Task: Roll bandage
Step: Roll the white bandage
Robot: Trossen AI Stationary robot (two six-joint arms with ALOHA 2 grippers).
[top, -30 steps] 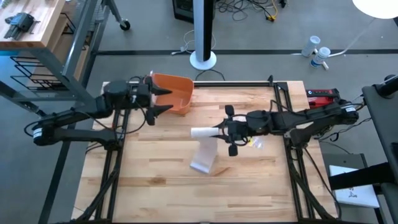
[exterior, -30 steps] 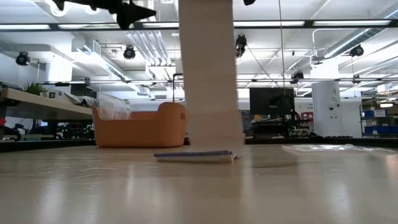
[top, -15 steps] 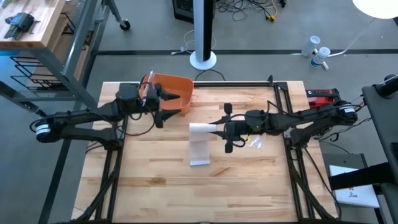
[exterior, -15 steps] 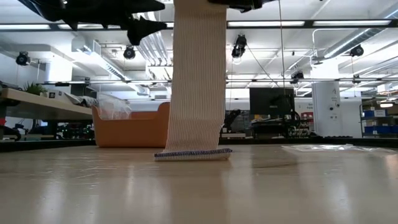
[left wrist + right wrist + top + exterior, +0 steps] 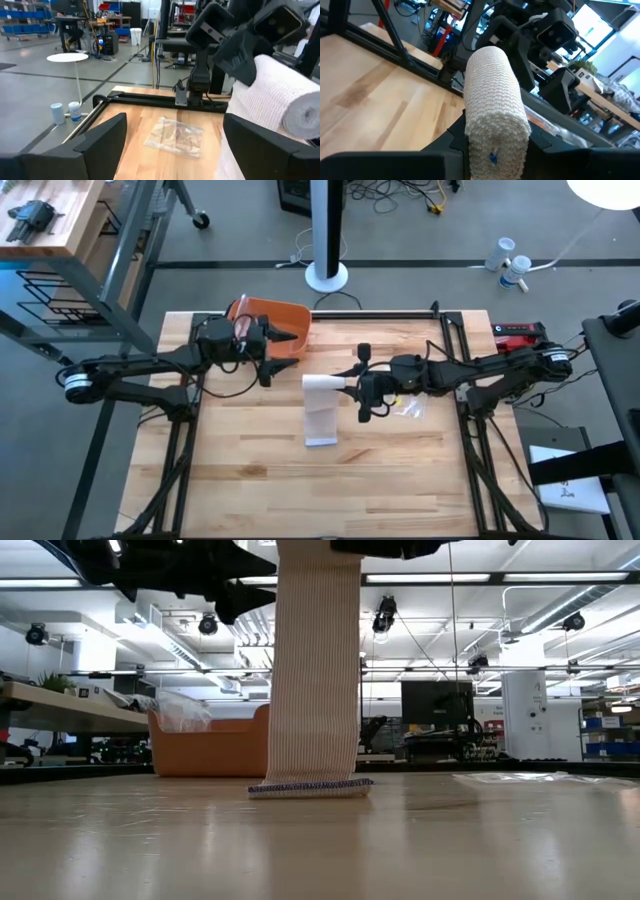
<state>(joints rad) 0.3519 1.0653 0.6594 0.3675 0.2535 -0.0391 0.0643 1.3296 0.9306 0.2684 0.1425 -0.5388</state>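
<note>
Above the middle of the wooden table (image 5: 240, 470) we see the bandage (image 5: 322, 410) held up by the right gripper (image 5: 350, 388), whose jaws are clamped on the rolled end while the loose strip hangs down to the boards. Just beside the roll, our left gripper (image 5: 290, 350) hovers with its jaws apart, and directly behind it stands an orange bin (image 5: 288, 318). A clear plastic bag (image 5: 410, 410) lies on the table under the right arm, and a red device (image 5: 515, 332) sits at the table's far right corner. From the low view we make out the strip as a tall ribbed column touching the table at a blue-edged end, which the overhead picture does not show; the bin there holds crinkled plastic. From the left wrist view the roll (image 5: 287, 97) fills one side, with the bag beyond it. From the right wrist view we look straight onto the roll's end (image 5: 495, 135). Both grippers are cut off at the top of the low view.
</note>
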